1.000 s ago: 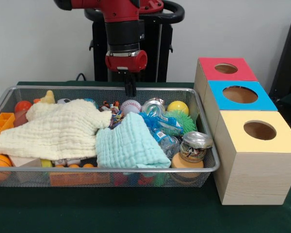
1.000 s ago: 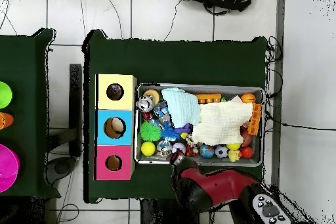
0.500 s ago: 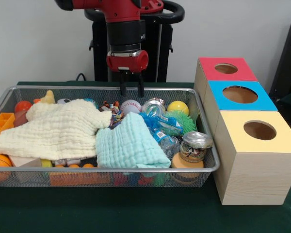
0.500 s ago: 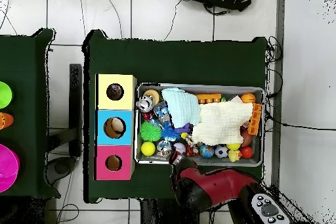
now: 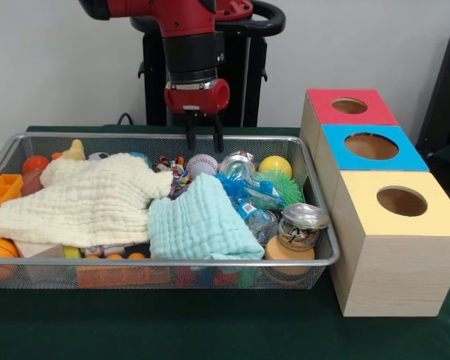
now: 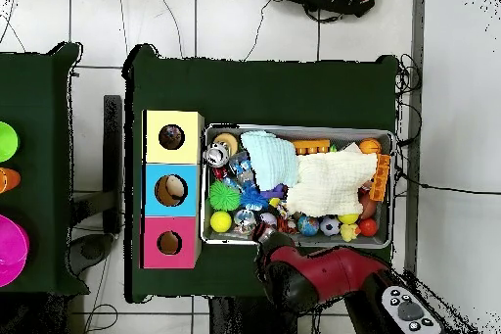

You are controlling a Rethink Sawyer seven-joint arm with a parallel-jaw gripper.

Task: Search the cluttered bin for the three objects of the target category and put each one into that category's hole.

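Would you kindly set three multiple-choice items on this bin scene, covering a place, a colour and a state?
1. Where is the hand?
A. Above the bin's far rim
B. Inside the yellow box
C. On the green cloth

2. What colour tops the middle box?
A. Red
B. Blue
C. Yellow

3. How are the hand's fingers?
A. Shut on a ball
B. Shut on a cloth
C. Apart, empty

Key: 1 A, it hangs over the bin near the baseball; 2 B, blue lies between red and yellow; 3 C, a gap shows between the fingers, nothing in it.
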